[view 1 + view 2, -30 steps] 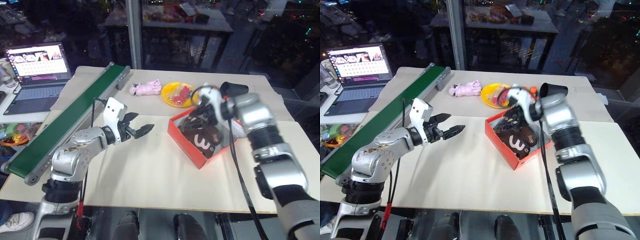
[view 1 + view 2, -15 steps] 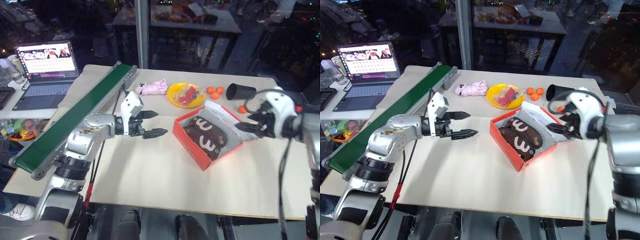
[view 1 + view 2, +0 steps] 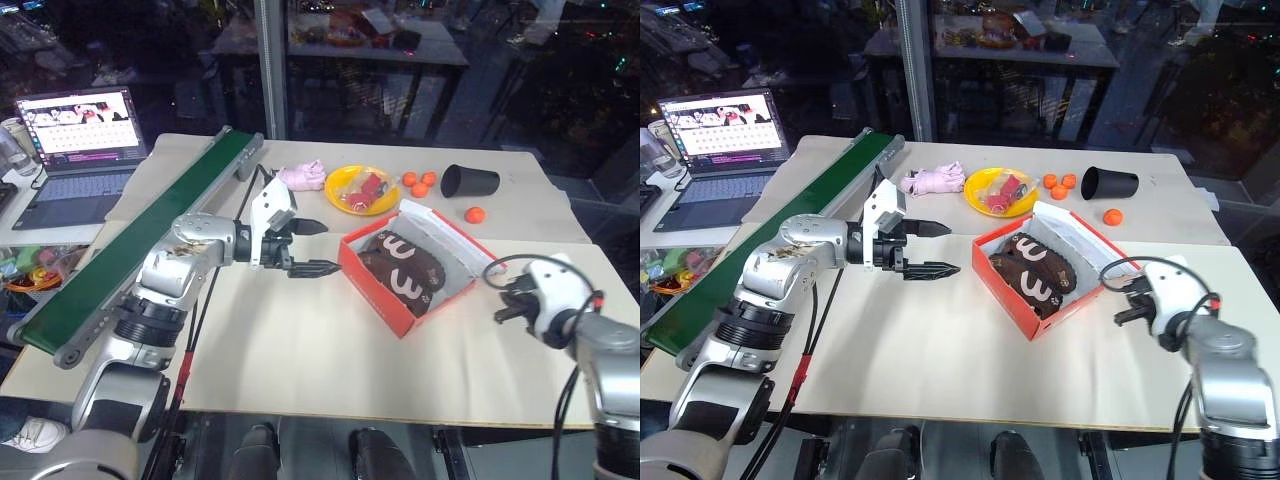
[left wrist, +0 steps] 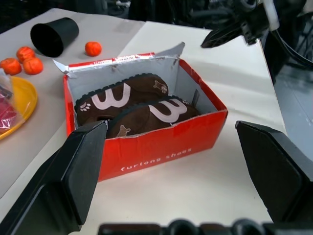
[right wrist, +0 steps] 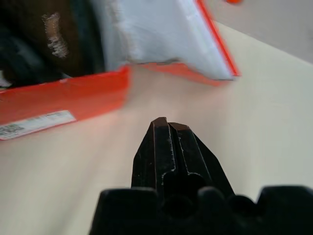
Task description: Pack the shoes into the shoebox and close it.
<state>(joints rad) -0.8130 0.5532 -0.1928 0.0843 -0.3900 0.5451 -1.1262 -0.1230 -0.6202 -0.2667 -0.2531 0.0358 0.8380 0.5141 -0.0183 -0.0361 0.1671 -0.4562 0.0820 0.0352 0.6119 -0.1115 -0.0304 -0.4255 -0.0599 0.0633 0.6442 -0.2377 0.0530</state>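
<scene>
I've pulled my right gripper [image 3: 1124, 303] out of the shoebox [image 3: 1040, 318]; it's pressed shut, empty, just right of it. Both shoes [image 4: 128, 105] lie inside. Left gripper [image 3: 928, 249] spread wide left of the box. Lid probably comes next.

You have the shoebox [image 3: 412, 296] sitting open on the pale table [image 3: 300, 350], turned at an angle to the table's front edge, just in front of the yellow plate [image 3: 345, 200] and a little to its right. Its outside is red-orange, its inside white, and its hinged flap lid [image 3: 447, 240] leans back on the side away from the plate. The shoes [image 3: 402, 270] both lie inside it, side by side along its length, dark brown with dark soles, each showing a pale curved mark on its side
</scene>
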